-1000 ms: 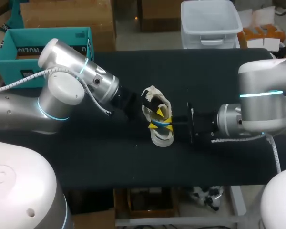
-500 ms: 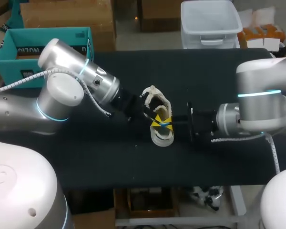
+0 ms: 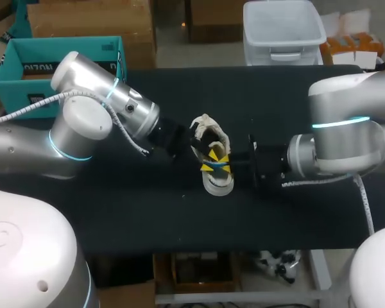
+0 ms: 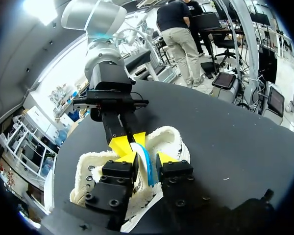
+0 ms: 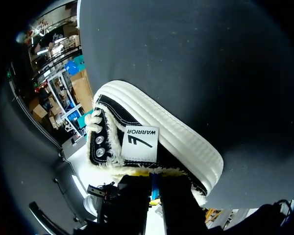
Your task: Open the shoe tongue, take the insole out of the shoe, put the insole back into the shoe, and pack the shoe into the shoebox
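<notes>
**A:** Two arms at one shoe, is it so?

**B:** Yes. From the left comes the left arm (image 3: 96, 112). The left gripper (image 4: 143, 157) hangs over the opening of the shoe (image 3: 219, 184). The shoe is near the middle of the black table (image 3: 276, 102), with its white heel end toward the robot.

**A:** Its jaws?

**B:** Spread. The blue insole (image 4: 146, 167) stands on its edge between them, rising from the fleece lining, and a gap shows beside it.

**A:** And on the right?

**B:** The right arm (image 3: 346, 138) comes in low, and the right gripper (image 4: 129, 143) faces the left one, just beside its tips. Its jaws are pressed on the insole, pinching the same blue edge.
</notes>
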`<action>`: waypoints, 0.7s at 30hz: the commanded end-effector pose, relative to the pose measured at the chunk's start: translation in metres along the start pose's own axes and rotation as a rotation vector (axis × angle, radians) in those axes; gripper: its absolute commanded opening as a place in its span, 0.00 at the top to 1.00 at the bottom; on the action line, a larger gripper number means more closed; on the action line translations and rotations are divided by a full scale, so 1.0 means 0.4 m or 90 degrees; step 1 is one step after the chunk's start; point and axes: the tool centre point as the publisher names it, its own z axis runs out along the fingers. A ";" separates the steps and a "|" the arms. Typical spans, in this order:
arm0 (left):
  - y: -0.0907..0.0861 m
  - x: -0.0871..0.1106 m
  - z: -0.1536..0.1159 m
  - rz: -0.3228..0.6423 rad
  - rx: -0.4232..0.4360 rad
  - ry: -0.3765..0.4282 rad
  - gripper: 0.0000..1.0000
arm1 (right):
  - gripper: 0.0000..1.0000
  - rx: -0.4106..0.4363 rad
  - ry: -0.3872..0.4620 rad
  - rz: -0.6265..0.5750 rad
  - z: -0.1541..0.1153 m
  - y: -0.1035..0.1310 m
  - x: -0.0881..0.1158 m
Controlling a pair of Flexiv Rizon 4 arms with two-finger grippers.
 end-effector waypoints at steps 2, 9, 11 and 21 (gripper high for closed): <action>-0.018 0.004 -0.068 -0.010 0.040 0.010 0.00 | 1.00 -0.038 -0.033 0.002 -0.001 -0.029 -0.005; -0.080 -0.013 -0.141 -0.103 0.062 0.006 0.00 | 1.00 -0.071 -0.092 0.008 -0.001 -0.028 -0.032; -0.092 -0.022 -0.158 -0.146 0.061 0.001 0.00 | 1.00 -0.076 -0.105 0.011 0.003 -0.021 -0.037; -0.141 -0.022 -0.236 -0.262 0.014 -0.007 0.00 | 0.17 -0.114 -0.139 -0.007 -0.027 -0.036 -0.043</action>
